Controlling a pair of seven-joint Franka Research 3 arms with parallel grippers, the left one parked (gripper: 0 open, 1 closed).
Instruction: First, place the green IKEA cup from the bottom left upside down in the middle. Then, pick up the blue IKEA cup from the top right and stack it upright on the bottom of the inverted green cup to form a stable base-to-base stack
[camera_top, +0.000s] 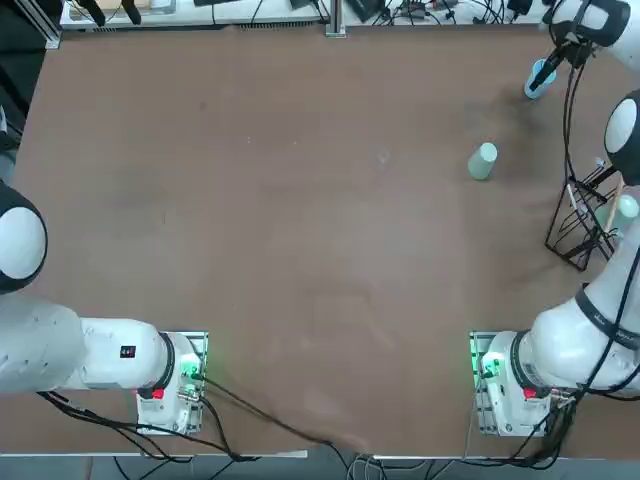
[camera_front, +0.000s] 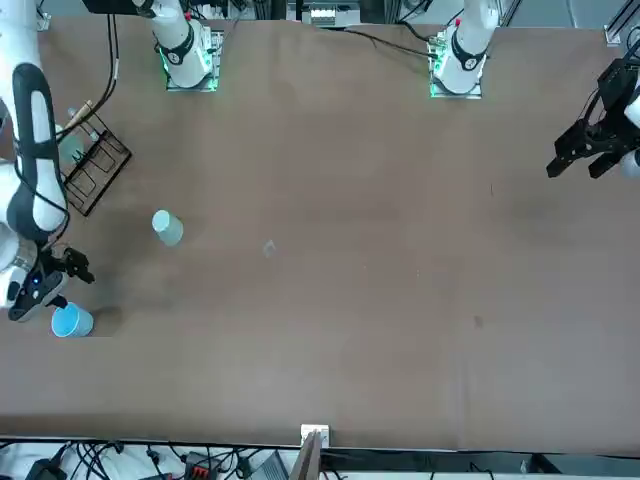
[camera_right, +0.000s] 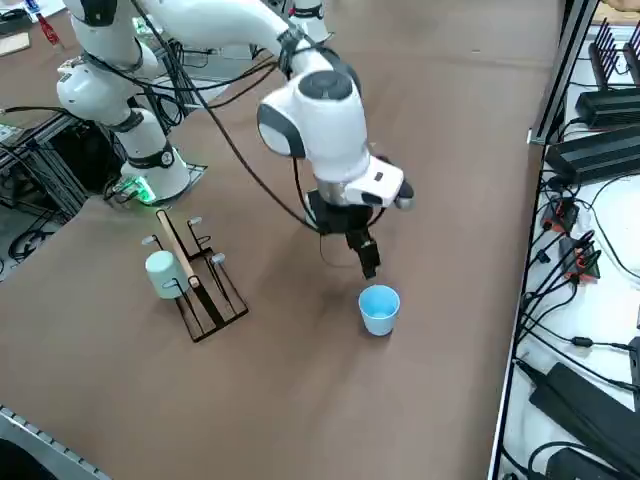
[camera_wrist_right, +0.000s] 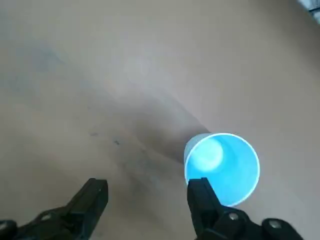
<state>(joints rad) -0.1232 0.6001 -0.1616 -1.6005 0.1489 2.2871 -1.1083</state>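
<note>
The right arm's tool (camera_wrist_right: 147, 197) hangs well above the table (camera_top: 300, 250) with its two fingers (camera_wrist_right: 202, 197) spread wide and nothing between them; the wrist view shows this most plainly, with one finger lying over the rim of the blue IKEA cup (camera_wrist_right: 222, 167) and the other standing clear of it on the bare table side; from that view alone I cannot tell whether the finger touches the rim. The blue IKEA cup stands upright, mouth up, its hollow inside lit and empty, something only the wrist and right side views reveal; in the right side view the tool (camera_right: 367, 262) points down just beside the cup (camera_right: 379, 309), slightly nearer the robot's base than the cup. The top view shows the blue cup (camera_top: 540, 80) partly hidden under the arm near the table's far right corner, which the front view confirms from the opposite side (camera_front: 71, 321). The green IKEA cup (camera_top: 482, 161) sits alone on the table, nearer the robot than the blue cup and a little toward the table's middle, well apart from it; the front view (camera_front: 167, 227) shows it too, while the wrist view does not. A black wire rack (camera_right: 200, 285) stands nearer the robot's base than the blue cup; another pale green cup (camera_right: 163, 273) sits on it.
</note>
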